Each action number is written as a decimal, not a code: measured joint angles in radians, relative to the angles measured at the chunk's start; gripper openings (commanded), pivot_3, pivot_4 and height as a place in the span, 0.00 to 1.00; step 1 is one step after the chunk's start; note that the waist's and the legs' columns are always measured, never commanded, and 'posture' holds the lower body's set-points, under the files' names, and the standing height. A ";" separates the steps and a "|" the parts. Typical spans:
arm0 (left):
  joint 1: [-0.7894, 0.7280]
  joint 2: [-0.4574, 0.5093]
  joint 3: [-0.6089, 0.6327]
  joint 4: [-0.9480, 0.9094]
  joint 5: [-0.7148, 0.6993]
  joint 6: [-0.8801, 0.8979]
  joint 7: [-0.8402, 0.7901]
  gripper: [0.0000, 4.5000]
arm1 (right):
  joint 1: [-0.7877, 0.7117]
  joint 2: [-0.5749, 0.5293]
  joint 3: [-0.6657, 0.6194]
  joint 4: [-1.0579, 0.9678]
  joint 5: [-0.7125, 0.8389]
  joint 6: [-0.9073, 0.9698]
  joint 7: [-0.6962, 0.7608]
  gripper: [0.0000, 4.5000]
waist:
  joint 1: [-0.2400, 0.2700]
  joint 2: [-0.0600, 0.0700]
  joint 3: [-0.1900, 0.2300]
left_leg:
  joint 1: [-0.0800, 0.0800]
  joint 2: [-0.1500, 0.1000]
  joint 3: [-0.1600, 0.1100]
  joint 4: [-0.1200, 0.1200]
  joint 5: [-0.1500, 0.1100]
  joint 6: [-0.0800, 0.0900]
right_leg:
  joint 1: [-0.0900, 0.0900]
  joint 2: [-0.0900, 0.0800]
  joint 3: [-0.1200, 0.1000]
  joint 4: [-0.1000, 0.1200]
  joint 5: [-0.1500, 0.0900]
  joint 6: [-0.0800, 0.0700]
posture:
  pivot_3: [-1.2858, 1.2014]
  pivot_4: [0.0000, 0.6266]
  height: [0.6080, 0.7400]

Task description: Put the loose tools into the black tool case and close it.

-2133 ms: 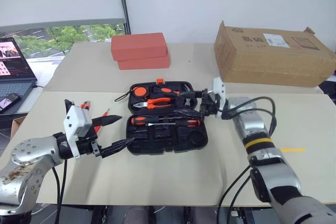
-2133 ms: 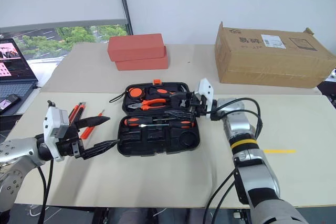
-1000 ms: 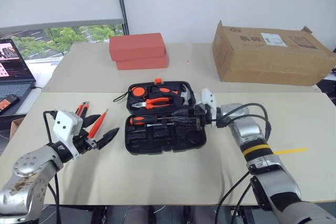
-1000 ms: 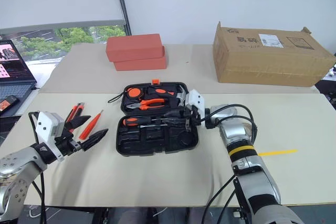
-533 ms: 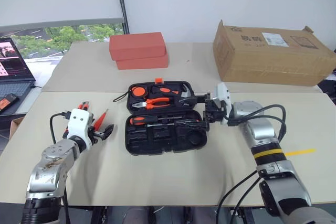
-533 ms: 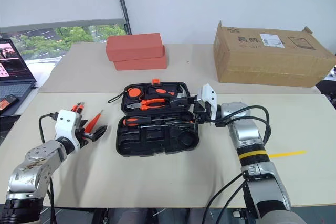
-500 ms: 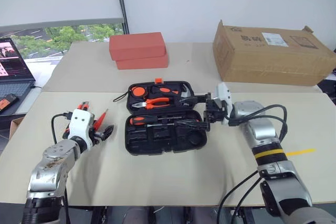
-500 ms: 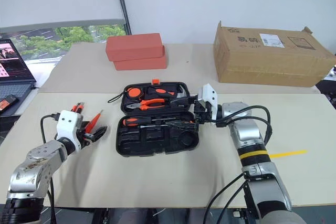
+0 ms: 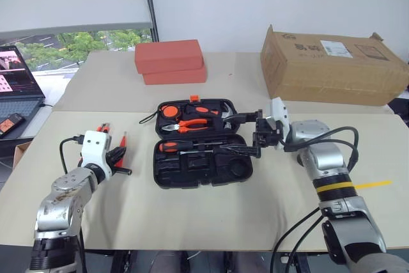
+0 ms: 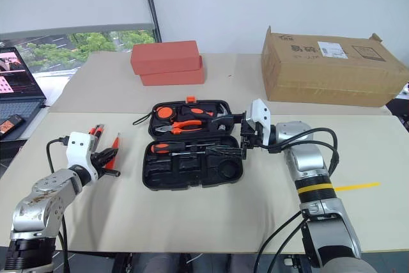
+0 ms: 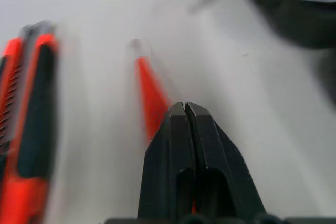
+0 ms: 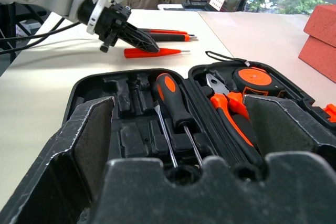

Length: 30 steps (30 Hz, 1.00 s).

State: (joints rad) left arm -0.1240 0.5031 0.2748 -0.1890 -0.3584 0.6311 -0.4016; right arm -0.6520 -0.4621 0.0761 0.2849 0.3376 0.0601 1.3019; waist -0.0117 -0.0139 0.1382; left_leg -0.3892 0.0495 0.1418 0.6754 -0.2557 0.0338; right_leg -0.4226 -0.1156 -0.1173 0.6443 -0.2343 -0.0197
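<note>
Writing on the cardboard box's (image 9: 332, 64) label was too small for you to read. Your left tool (image 10: 110, 154) was pressed together over the slim red pen-like tool (image 10: 114, 153), which lay lengthwise away from you on the bench (image 9: 192, 209), left of the open black tool case (image 9: 201, 145). Right tool (image 9: 239, 133) was spread wide at the case's right edge.

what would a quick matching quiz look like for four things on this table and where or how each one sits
Things:
1. slim all-red pen-like tool
2. black moulded-plastic tool case
3. brown cardboard box
4. two stacked red-orange boxes

Places or states:
a. far right of the table
b. lying open in the middle of the table
c. flat on the table, left of the case
d. far side of the table, behind the case

Pairs: 1-c, 2-b, 3-a, 4-d
</note>
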 measured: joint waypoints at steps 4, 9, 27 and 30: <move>-0.005 -0.004 0.041 -0.043 0.005 -0.033 0.037 0.52 | 0.001 0.000 -0.006 0.005 0.000 -0.001 0.001 1.00 | -0.001 0.000 0.000 | 0.000 0.000 0.000 0.000 0.000 0.000 | 0.000 0.000 0.000 0.000 0.000 0.000 | 0.52 0.24 0.78; 0.032 -0.023 0.037 -0.123 0.042 -0.040 0.096 0.92 | 0.001 0.000 -0.006 0.011 0.000 -0.001 0.004 1.00 | 0.000 0.000 0.000 | 0.000 0.000 0.000 0.000 0.000 0.001 | 0.001 0.000 0.000 -0.001 0.000 0.000 | 0.52 0.24 0.78; 0.049 -0.134 0.041 -0.084 0.043 0.137 0.239 0.52 | 0.001 -0.003 -0.012 0.013 0.023 0.003 0.049 1.00 | 0.002 0.000 0.000 | 0.000 0.000 -0.001 0.000 -0.001 0.001 | 0.001 0.000 -0.001 -0.001 0.000 0.000 | 0.52 0.24 0.78; 0.044 -0.151 0.056 -0.080 0.037 0.134 0.243 0.27 | 0.001 -0.003 -0.014 0.013 0.032 0.007 0.047 1.00 | 0.003 0.000 0.000 | 0.000 0.000 -0.001 0.000 -0.001 0.001 | 0.001 0.000 -0.001 -0.001 0.000 0.000 | 0.52 0.24 0.78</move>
State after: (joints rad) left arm -0.0802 0.3525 0.3310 -0.2691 -0.3212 0.7654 -0.1589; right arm -0.6513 -0.4647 0.0622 0.2977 0.3693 0.0669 1.3486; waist -0.0089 -0.0142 0.1384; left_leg -0.3893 0.0494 0.1410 0.6753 -0.2562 0.0347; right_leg -0.4216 -0.1157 -0.1186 0.6432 -0.2343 -0.0196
